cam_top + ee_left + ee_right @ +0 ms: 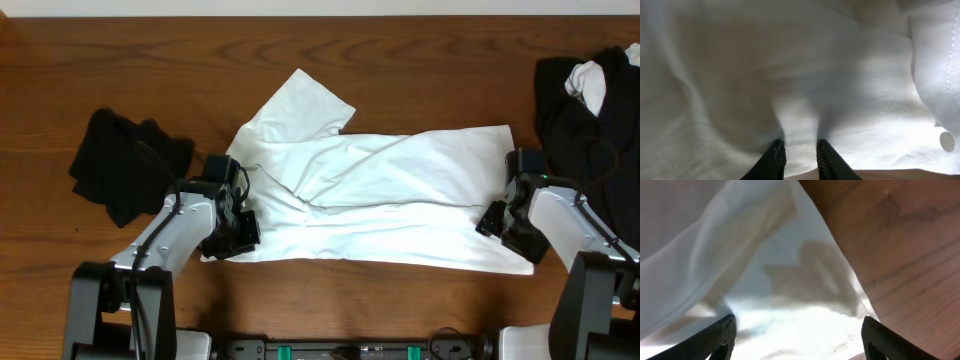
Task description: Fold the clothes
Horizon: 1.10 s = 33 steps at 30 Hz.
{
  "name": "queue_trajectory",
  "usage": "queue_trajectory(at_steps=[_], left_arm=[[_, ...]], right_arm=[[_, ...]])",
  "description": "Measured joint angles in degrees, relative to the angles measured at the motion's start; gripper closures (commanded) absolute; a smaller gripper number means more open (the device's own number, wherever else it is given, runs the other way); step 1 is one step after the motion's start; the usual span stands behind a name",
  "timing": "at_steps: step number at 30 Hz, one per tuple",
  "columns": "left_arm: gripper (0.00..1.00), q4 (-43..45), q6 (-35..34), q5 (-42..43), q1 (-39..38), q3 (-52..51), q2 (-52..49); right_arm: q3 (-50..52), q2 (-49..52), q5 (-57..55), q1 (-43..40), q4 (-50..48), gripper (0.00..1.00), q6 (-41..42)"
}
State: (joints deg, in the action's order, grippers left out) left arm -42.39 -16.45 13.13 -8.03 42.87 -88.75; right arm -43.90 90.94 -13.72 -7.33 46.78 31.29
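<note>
The clothes are mainly a white T-shirt [400, 190] lying crumpled across the middle of the wooden table [400, 60], one sleeve pointing to the back left. My left gripper [238, 232] is at the shirt's front left corner. In the left wrist view its fingers [777, 157] stand close together with a gap between them and no fabric pinched. My right gripper [497, 222] is at the shirt's right edge. In the right wrist view that gripper [797, 335] is wide open just above the fabric [740, 245], holding nothing.
A crumpled black garment [125, 165] lies on the left of the table. A heap of black and white garments [585, 95] sits at the back right corner. Bare wood [900, 245] shows beside the shirt's right edge.
</note>
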Motion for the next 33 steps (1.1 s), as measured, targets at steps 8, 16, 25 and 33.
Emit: queue_trajectory(at_steps=[8,16,25,33], left_arm=[[0.76,4.5,0.0,0.0,0.0,0.0,0.1],[0.76,6.6,0.0,0.0,0.0,0.0,1.3],[0.76,7.6,0.0,0.2,0.0,-2.4,1.3],[0.75,8.3,0.0,1.4,0.5,-3.6,1.9]], right_arm=[[0.3,-0.3,-0.2,-0.1,-0.2,0.18,0.4],[0.3,-0.3,-0.2,-0.1,-0.2,0.17,0.6],[0.6,-0.6,0.2,-0.4,-0.6,0.16,0.6],[0.6,-0.6,0.2,-0.5,-0.6,0.13,1.0]])
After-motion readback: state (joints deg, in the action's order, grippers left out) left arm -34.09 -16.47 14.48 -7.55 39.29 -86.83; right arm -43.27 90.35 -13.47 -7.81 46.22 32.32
